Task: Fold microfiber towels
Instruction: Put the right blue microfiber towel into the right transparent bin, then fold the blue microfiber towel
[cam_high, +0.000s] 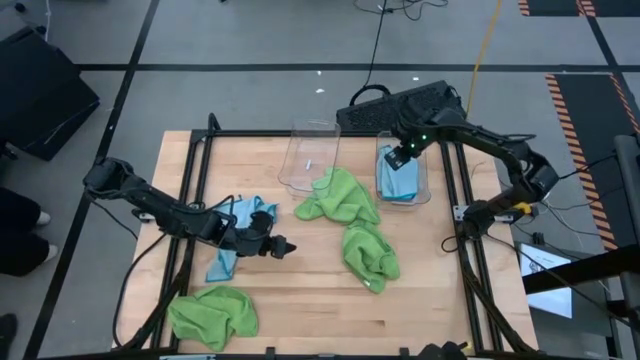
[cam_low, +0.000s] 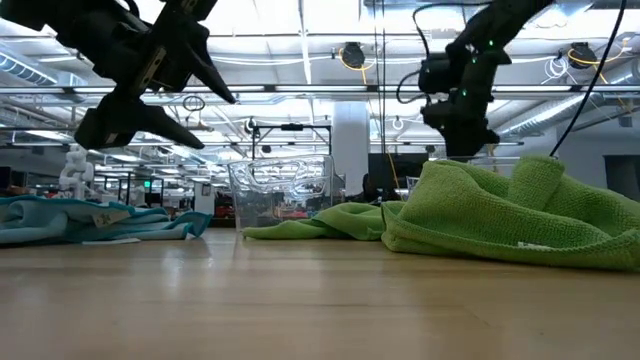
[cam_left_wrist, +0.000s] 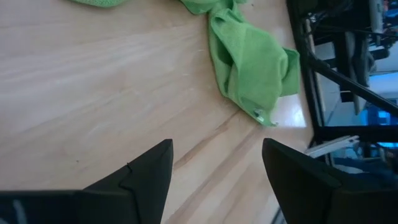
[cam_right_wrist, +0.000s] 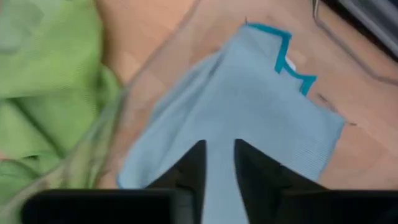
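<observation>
Stow step, I'd say: right gripper (cam_high: 400, 157) hangs over the folded blue towel (cam_high: 398, 180) in the right-hand bin (cam_high: 425, 192), fingers nearly together, apparently holding nothing. Left gripper (cam_high: 283, 247) sits wide open and empty over the table's left-middle part, beside a crumpled blue towel (cam_high: 232, 240). Next move needs one unfolded towel singled out: green ones (cam_high: 350, 215) lie bunched left of that bin, one up against the other bin (cam_high: 308, 155).

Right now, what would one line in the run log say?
left gripper: open, empty, above table | right gripper: over folded blue towel in bin | green towels: unfolded
</observation>
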